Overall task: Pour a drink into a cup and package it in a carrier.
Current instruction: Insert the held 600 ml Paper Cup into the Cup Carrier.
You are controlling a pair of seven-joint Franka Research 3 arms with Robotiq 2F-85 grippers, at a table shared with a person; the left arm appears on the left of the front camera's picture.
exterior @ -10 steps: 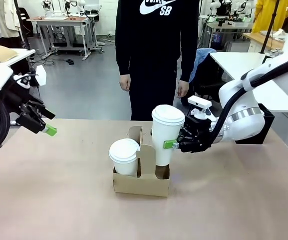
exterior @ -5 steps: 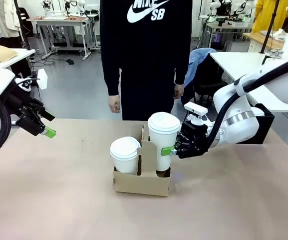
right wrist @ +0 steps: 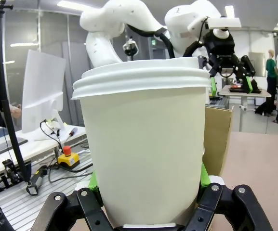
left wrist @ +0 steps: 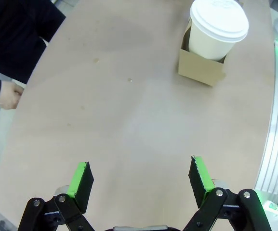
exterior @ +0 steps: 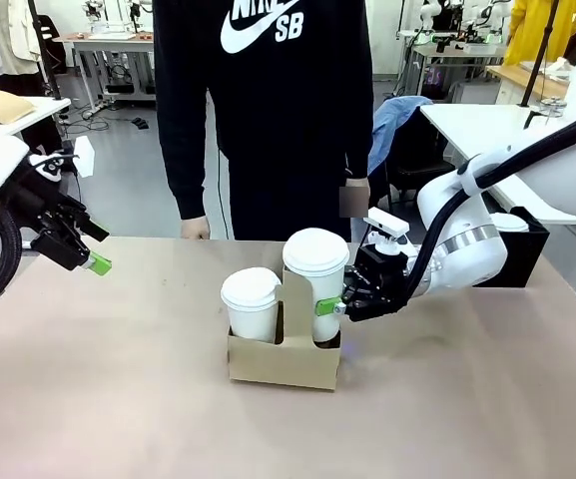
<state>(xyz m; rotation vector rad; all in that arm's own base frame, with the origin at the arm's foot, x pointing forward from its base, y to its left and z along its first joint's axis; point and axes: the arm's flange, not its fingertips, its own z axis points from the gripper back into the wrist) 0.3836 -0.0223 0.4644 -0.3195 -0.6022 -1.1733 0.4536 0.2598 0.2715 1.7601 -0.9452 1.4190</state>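
The right fingers (exterior: 325,307) are clenched around the tall white lidded paper cup (exterior: 315,269). It sits in a slot of the brown cardboard carrier (exterior: 283,361) on the tan bench (exterior: 118,399). The left fingers (left wrist: 82,179) are spread wide, holding nothing.

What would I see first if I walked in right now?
The tall white lidded cup in the middle, gripped by the right gripper, its base in the brown carrier. A shorter cup sits in the slot beside it. At the left edge of the table, the left gripper hangs open.
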